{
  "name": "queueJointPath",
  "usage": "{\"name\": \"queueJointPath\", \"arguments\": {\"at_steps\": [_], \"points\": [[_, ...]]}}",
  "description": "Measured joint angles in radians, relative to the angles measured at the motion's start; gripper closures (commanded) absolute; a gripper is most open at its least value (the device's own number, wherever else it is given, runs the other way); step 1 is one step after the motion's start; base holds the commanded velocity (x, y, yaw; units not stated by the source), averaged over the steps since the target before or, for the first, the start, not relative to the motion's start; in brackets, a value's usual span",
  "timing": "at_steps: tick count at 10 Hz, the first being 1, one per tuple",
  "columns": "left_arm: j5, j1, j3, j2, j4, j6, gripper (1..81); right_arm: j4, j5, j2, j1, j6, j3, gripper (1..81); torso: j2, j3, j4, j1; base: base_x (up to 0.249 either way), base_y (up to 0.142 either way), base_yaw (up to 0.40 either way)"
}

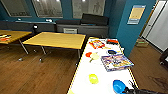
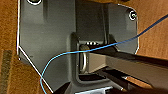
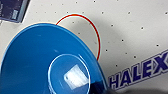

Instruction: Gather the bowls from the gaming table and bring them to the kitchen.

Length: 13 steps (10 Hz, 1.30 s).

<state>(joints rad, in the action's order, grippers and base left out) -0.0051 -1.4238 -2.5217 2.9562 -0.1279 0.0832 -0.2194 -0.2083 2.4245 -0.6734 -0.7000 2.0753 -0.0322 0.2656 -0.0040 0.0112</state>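
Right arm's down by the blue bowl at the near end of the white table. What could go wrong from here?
The blue bowl is held tilted above the gaming table near its near edge; a loose grip by the right end effector might let it fall. The yellow bowl and the purple game box lie close by, so a wide swing could knock them.

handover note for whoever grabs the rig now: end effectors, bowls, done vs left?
Right end effector: holding the blue bowl above the near end of the white table.
Left end effector: fingers not clear.
Bowls: blue nearest; yellow bowl mid-table.
Done: robot is at the table.
Left: blue bowl in the right gripper, yellow bowl still on the table; none taken to the kitchen.
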Motion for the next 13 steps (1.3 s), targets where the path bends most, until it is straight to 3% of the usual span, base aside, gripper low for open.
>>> {"name": "queueJointPath", "arguments": {"at_steps": [4,9,11,13], "points": [[0.001,0.0,0.0,0.0,0.0,0.0,1.0,0.003,-0.028,-0.044,0.0,-0.001,-0.066,81.1,0.0,0.0,0.0,0.0,0.0,0.0,0.0],[-0.015,-0.003,0.005,-0.008,0.0,0.003,1.0,0.051,-0.036,-0.371,0.005,0.001,-0.339,81.1,0.0,0.0,0.0,0.001,0.0,0.0,0.0],[-0.026,-0.003,0.014,-0.018,0.0,0.003,1.0,0.079,-0.036,-0.494,-0.069,0.016,-0.421,81.1,0.0,0.0,0.0,0.001,0.0,0.0,0.0],[-0.027,-0.003,0.059,-0.039,0.0,0.008,1.0,0.098,-0.031,-0.546,-0.207,0.069,-0.523,81.1,0.0,0.0,0.0,0.0,0.0,0.0,0.0]]}}
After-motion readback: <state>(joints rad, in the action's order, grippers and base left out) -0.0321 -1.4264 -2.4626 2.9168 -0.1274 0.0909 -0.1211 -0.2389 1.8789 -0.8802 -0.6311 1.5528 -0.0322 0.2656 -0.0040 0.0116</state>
